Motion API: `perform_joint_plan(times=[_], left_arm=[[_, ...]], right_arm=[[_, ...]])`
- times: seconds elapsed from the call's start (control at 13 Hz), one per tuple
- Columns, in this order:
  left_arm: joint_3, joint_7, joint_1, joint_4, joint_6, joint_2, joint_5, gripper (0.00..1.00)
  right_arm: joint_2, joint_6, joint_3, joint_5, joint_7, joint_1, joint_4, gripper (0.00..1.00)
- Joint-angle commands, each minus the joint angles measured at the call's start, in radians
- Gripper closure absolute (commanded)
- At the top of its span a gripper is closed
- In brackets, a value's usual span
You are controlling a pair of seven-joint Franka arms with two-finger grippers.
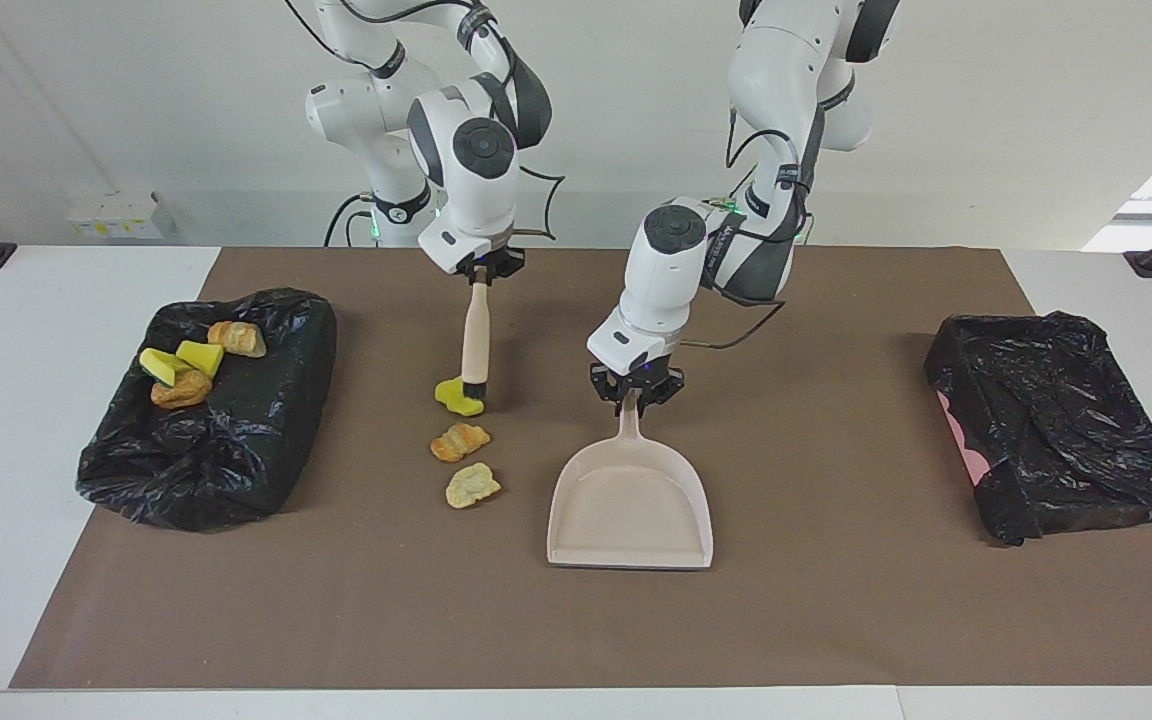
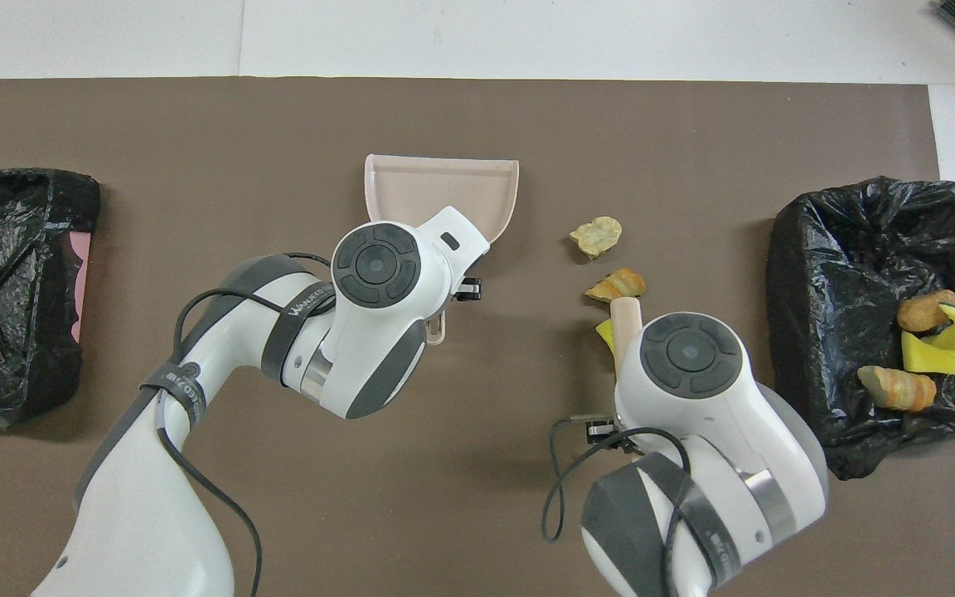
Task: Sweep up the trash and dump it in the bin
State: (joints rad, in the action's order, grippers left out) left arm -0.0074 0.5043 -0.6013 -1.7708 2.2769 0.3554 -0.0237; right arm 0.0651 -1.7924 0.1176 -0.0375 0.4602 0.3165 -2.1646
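Crinkled black bin (image 1: 206, 420) at the right arm's end holds four trash pieces (image 1: 191, 365). Smooth beige dustpan (image 1: 631, 505), mouth away from robots, handle pinched by left gripper (image 1: 636, 392). Right gripper (image 1: 484, 270) clamps upright brush (image 1: 476, 335) on three lumpy pieces (image 1: 461, 440).

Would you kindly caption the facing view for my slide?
Right gripper holds brush by three trash pieces; left gripper holds dustpan.

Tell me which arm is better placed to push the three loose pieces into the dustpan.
Right, probably: the right gripper holds the brush upright, its head against the yellow piece. The left gripper only holds the dustpan.
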Motion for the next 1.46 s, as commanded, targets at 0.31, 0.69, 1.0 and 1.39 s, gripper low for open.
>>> perform_joint_plan(times=[0.31,0.69,1.0,1.39], left_arm=[[0.000,-0.266,0.061,-0.009,-0.056,-0.050,0.005,1.00],[-0.002,-0.469,0.115,-0.015,-0.091,-0.055,0.002,1.00],[0.000,-0.662,0.127,-0.016,-0.115,-0.055,0.002,1.00],[0.003,-1.083,0.144,-0.019,-0.184,-0.065,0.008,1.00]], right_arm=[[-0.086,-0.155,0.013,-0.117,-0.195,-0.206,0.011,1.00],[-0.208,-0.225,0.014,-0.150,-0.294,-0.224,0.095,1.00],[-0.284,-0.214,0.014,-0.153,-0.370,-0.214,0.175,1.00],[-0.315,-0.168,0.017,-0.131,-0.367,-0.156,0.236,1.00]])
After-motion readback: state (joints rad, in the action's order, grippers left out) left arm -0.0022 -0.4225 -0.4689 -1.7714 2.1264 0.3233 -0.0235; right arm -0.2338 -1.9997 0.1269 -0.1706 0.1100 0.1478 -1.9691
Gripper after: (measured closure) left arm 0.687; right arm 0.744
